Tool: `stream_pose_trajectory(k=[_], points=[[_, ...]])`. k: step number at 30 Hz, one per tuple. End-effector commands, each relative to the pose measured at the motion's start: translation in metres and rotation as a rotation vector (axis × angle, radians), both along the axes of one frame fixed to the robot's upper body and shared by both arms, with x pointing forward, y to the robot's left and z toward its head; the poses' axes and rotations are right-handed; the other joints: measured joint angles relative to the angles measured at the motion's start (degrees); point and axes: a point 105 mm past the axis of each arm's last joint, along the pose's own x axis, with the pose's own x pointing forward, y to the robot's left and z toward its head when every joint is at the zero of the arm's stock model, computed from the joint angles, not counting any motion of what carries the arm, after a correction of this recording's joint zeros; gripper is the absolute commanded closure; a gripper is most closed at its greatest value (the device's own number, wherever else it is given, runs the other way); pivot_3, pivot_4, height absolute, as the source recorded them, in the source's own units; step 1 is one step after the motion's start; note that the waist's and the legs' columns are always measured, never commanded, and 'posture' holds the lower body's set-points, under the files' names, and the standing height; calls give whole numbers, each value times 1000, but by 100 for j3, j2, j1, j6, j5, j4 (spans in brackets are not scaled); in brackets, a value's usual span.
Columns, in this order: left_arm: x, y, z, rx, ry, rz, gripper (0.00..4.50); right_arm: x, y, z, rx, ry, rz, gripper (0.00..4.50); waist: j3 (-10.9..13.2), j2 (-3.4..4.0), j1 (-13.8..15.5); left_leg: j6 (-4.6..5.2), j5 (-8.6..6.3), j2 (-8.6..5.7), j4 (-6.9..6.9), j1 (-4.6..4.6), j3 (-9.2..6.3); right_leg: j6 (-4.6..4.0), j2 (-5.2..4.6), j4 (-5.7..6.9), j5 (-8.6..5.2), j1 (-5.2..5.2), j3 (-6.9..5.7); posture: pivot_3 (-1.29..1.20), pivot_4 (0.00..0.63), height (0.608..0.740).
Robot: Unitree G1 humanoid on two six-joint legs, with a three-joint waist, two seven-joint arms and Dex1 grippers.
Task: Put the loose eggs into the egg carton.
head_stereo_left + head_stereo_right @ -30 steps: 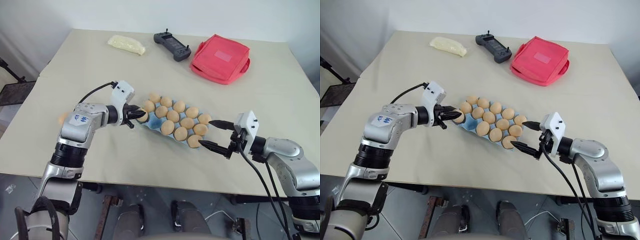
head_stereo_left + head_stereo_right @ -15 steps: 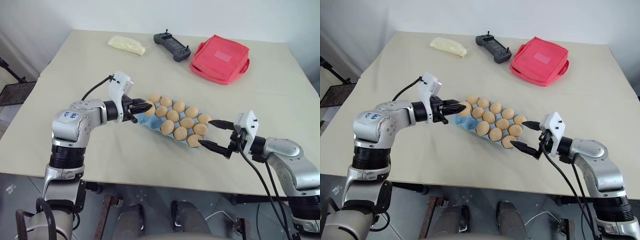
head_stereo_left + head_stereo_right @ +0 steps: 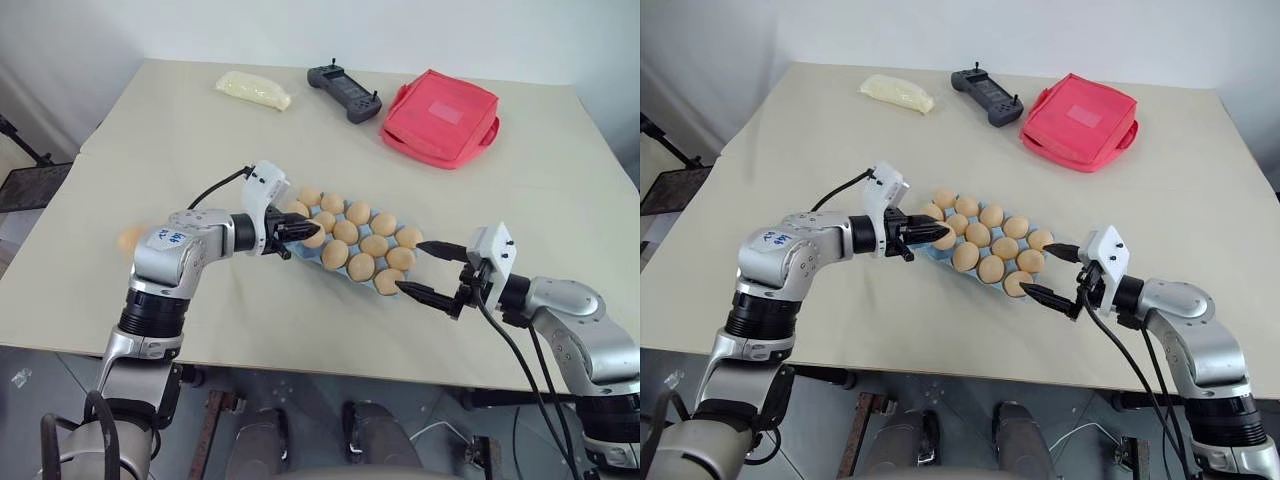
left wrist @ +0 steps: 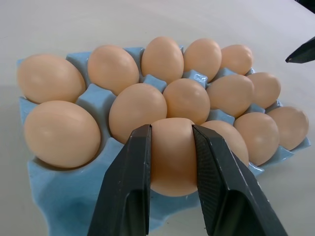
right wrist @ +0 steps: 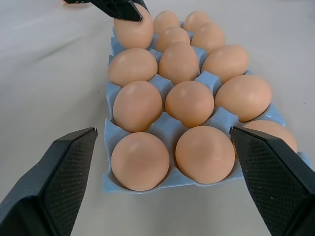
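Covering part of the carton's near-left corner, the left gripper [image 4: 170,147] hides the cup beneath the egg it carries; whether that egg [image 4: 172,155] rests in a cup or hangs just above cannot be told. In the left wrist view the two black fingers [image 4: 129,187] are pressed against the egg's flanks, pinching it, with its long axis upright between them.

Egg carton [image 3: 300,252]: light blue, lidless, lying flat on the table [image 3: 200,130] near its front edge. Long axis runs diagonally, from the left gripper's end down toward the right gripper's end. Three rows of cups, nearly all seen filled with tan-orange eggs [image 5: 189,103], several lying on their sides; the far cups in the right wrist view are partly masked by nearer eggs.

Right gripper [image 3: 432,268]: just off the carton's other short end, fingers spread wide, one on either side of that end, touching nothing, holding nothing.

One orange blur [image 3: 128,238], left of the carton beyond the left arm, is partly cut off by that arm; too unclear to call.

Behind the carton, well apart: pale yellow packet [image 3: 253,89], black controller [image 3: 345,92], red pouch [image 3: 440,116].
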Motion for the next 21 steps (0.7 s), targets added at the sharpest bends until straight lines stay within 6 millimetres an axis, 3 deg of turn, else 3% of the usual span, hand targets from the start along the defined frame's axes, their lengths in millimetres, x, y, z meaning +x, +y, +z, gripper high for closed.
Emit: stream_pose_trajectory(k=[1, 5, 9, 14, 21], points=[[1, -2, 10, -7, -48, -9, 2373, -2, 0, 11, 10, -40, 2, 0, 0, 0, 3, 0, 0, 0, 0, 0, 0, 0, 0, 0, 0, 0, -1, 0, 150, 740], [0, -5, 12, -21, -41, -19, 1112, -1, -1, 12, 9, -41, 1, 0, 0, 0, 3, 0, 0, 0, 0, 0, -2, 0, 0, 0, 0, 0, -1, 0, 150, 740], [-2, -4, 28, -56, -87, -6, 37, 1, -1, 13, 7, -44, 5, 0, 1, -1, 1, 0, 0, 0, 0, 0, -1, 0, 0, 0, 0, 0, -1, 0, 150, 740], [-2, 25, 54, -100, -166, 115, 37, 1, 1, 15, 9, -51, 38, 0, 6, 2, -17, 0, 0, 3, -1, 0, -1, 0, 2, 1, 0, 0, -1, 0, 150, 740], [-14, 71, 63, -134, -244, 338, 37, 2, 5, 23, 33, -65, 130, 0, 12, 6, -4, -1, 0, 1, -1, 1, -1, 0, 0, 1, 0, 0, -1, 0, 150, 740]])
